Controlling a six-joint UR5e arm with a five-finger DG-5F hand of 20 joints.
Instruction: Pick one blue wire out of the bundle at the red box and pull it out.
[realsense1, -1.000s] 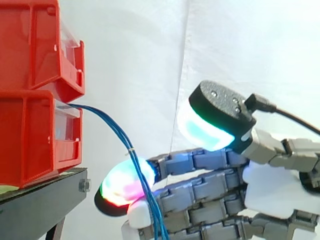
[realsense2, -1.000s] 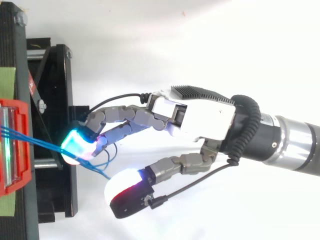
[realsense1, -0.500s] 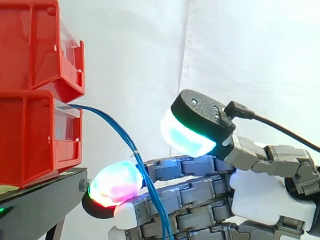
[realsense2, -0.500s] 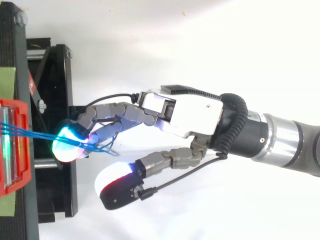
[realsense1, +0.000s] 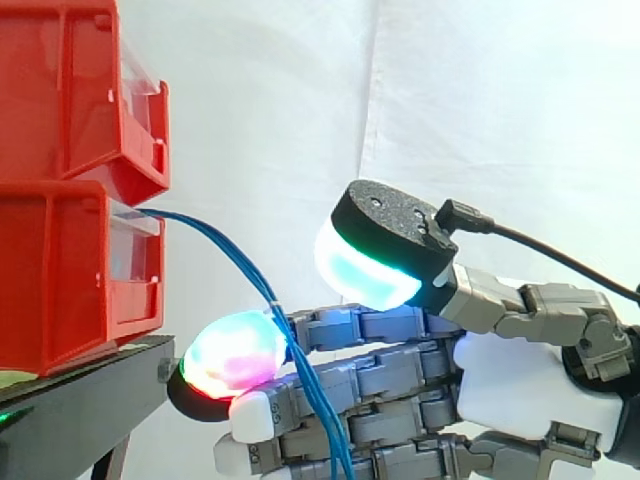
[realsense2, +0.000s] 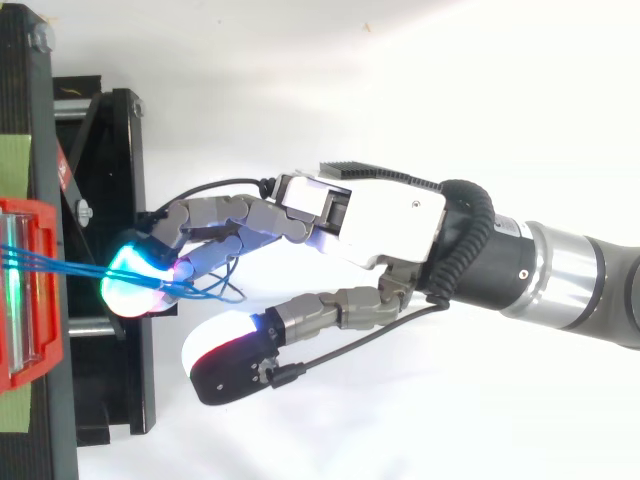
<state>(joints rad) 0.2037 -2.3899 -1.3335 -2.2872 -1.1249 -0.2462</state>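
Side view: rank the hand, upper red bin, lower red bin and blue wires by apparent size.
1. hand, though it may sit nearer the camera.
2. upper red bin and lower red bin: alike, both cut off at the left edge.
3. blue wires, thin strands.

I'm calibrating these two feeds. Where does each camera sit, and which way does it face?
Side view: beside the work, level, facing the stacked red plastic bins and thin blue wires; hand at right.
Top view: overhead, looking down; bins at left, hand and arm from the right edge.
Shared: bins, wires, hand.
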